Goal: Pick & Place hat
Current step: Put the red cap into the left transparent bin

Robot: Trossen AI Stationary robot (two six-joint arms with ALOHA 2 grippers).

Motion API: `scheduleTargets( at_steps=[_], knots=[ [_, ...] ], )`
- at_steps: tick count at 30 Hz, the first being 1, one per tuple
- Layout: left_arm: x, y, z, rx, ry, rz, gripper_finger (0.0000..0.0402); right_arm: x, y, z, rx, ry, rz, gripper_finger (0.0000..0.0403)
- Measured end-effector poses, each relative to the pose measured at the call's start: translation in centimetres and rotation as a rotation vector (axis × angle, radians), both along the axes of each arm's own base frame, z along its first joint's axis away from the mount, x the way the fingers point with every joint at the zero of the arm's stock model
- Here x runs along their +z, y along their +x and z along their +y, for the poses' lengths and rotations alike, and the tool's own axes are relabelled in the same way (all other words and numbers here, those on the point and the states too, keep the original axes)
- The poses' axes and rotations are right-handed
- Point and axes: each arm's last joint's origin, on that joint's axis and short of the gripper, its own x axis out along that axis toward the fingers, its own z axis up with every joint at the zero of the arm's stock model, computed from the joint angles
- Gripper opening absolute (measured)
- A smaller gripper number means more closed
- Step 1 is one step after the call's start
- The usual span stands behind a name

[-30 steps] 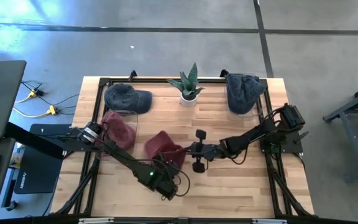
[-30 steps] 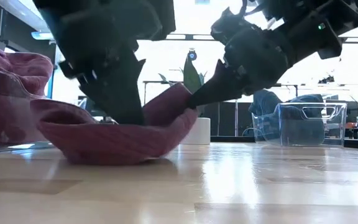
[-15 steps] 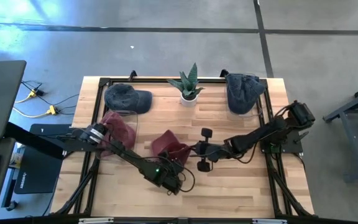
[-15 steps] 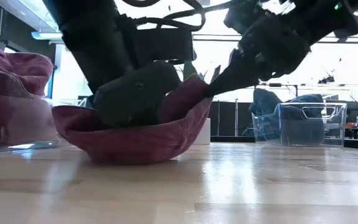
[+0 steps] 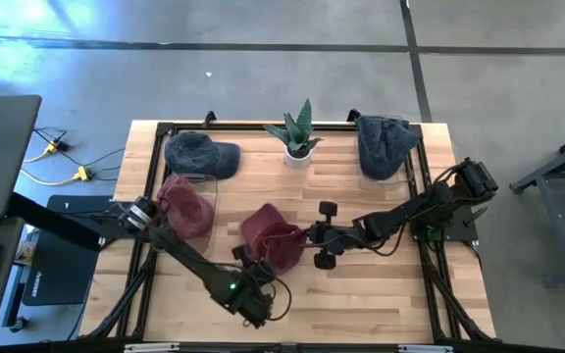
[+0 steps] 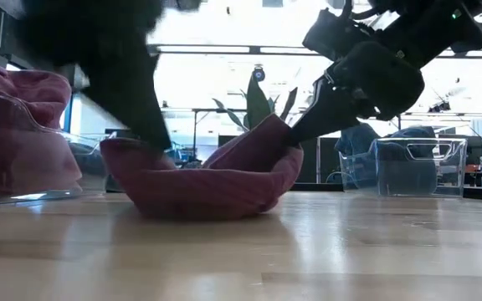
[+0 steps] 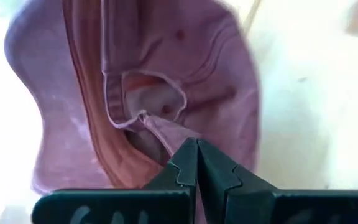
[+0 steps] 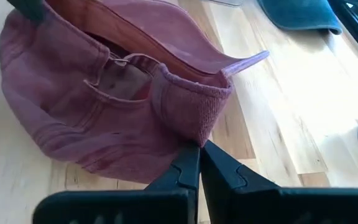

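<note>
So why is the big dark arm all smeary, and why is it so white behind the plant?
Low view: the left arm is motion-blurred, while the maroon hat stays sharp; bright light behind washes out the background and leaves the plant a silhouette. Left wrist view: glare bleaches the table around the hat.
</note>
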Motion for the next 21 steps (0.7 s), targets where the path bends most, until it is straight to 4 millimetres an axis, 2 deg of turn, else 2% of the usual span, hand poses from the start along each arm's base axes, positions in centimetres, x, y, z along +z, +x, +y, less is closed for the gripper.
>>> scheduleTargets(
  at_steps=[5,9,15,21],
  knots=[
    [-2.0,0.2,1.3,0.032,-0.028,0.009,0.0004,0.0,0.0,0.0,0.009,0.005,0.005,0.0003],
    [-2.9,-0.7,2.5,0.092,-0.061,0.155,0.0004,-0.3,-0.2,0.0,0.01,-0.004,0.036,0.0005],
    [-2.3,-3.0,2.9,0.281,-0.007,0.255,0.0004,-0.5,-0.4,0.0,0.019,-0.006,0.067,0.0004],
    [0.0,-2.2,1.7,0.266,0.036,0.109,0.0004,-0.5,-0.4,0.0,0.045,0.012,0.071,0.0002]
  ],
)
